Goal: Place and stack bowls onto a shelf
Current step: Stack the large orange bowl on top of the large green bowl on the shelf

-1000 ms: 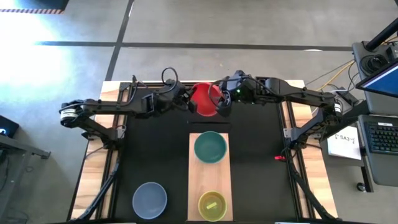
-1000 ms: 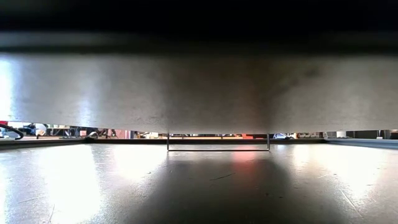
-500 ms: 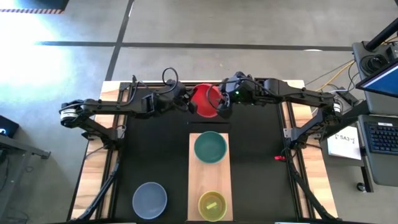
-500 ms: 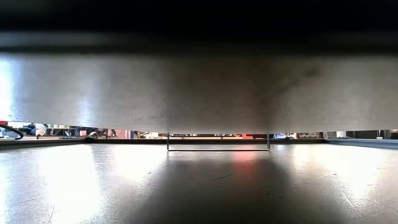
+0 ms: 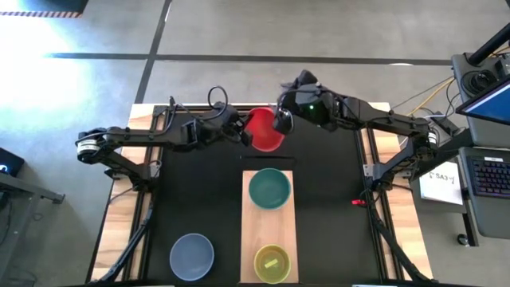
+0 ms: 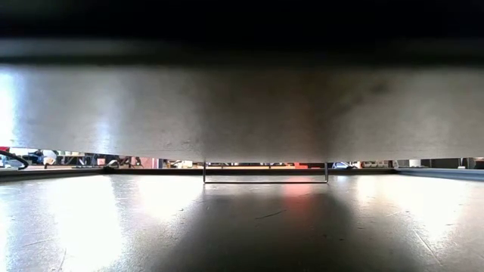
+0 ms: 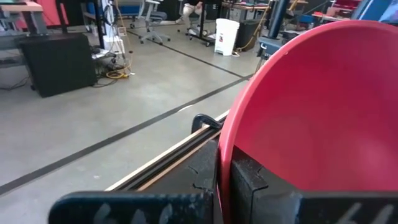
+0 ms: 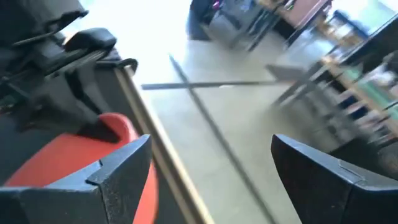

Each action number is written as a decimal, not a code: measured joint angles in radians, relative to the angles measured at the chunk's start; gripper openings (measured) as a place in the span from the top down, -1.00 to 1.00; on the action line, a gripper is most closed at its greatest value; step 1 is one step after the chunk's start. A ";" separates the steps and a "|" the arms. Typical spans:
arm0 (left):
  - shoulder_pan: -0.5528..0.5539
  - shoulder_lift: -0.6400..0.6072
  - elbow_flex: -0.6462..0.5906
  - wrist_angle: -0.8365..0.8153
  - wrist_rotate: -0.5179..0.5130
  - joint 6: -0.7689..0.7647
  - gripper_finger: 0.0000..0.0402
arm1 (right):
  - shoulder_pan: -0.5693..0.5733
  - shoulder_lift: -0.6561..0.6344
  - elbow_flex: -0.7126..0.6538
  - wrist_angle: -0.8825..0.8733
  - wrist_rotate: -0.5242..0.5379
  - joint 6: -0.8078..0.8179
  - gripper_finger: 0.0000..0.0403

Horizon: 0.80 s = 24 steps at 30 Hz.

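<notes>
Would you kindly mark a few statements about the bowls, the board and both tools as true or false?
1. The left tool clamps the red bowl by its rim. True.
2. The right tool grips the red bowl. False: its fingers are spread open beside it.
3. The teal bowl and yellow bowl sit on the shelf. True.
4. The grey-blue bowl is stacked in the teal one. False: it sits alone on the black tabletop.
</notes>
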<state>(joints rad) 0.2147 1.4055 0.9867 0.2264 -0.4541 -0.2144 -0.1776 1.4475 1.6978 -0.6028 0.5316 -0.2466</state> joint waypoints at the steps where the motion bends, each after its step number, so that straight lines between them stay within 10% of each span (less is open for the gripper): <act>1: 0.005 0.000 0.000 0.000 0.000 0.001 1.00 | 0.000 0.000 0.002 0.015 0.016 -0.026 -0.58; 7: 0.032 0.000 0.000 -0.013 0.020 -0.004 1.00 | -0.002 0.000 0.050 -0.016 0.069 -0.034 -0.58; 13: 0.045 -0.001 0.000 0.008 0.308 -0.074 1.00 | -0.008 0.000 0.103 -0.083 0.262 -0.065 -0.58; 19: 0.016 -0.002 0.000 0.020 0.590 -0.117 1.00 | -0.003 0.000 0.155 -0.289 0.252 0.026 -0.58; 24: -0.062 0.005 0.000 -0.035 0.629 -0.154 1.00 | -0.005 -0.001 0.182 -0.494 0.185 0.142 -0.58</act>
<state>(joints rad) 0.1529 1.4102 0.9871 0.1913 0.1753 -0.3683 -0.1822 1.4468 1.8796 -1.0969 0.7170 -0.1045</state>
